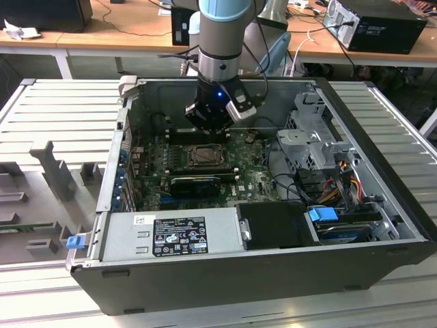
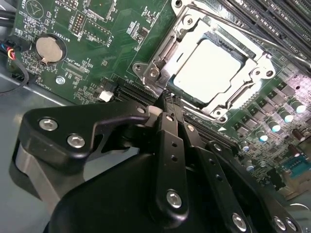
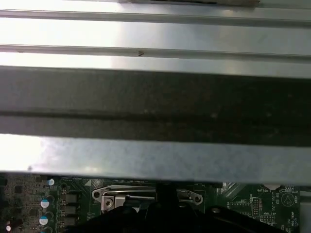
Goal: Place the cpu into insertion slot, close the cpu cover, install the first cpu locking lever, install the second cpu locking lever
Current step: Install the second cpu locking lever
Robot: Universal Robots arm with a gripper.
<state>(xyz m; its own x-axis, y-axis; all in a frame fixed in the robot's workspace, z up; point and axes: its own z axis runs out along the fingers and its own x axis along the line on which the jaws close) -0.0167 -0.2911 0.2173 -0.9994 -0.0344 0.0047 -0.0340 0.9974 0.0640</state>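
Inside the open computer case point(image 1: 382, 225), on the green board point(image 1: 256, 181), we see the gripper point(image 1: 208, 130) hanging just above the far edge of the insertion slot point(image 1: 203, 156), with the arm point(image 1: 222, 41) rising straight up over it. In the second wrist view the gripper point(image 2: 167, 104) has its two black fingers point(image 2: 170, 145) pressed flat together with nothing between them, their tips just beside one corner of the socket frame. There the cpu point(image 2: 206, 70) lies flat in the insertion slot point(image 2: 245, 48), its pale metal top bright under the light, and the cpu cover point(image 2: 167, 48) is down around it, so the chip shows through the cover's square window. A thin locking lever point(image 2: 252, 34) runs along one side of the socket. A round coin battery point(image 2: 50, 49) sits on the board well apart from the socket. In the first wrist view we see the grey case wall point(image 3: 155, 160) above the board.
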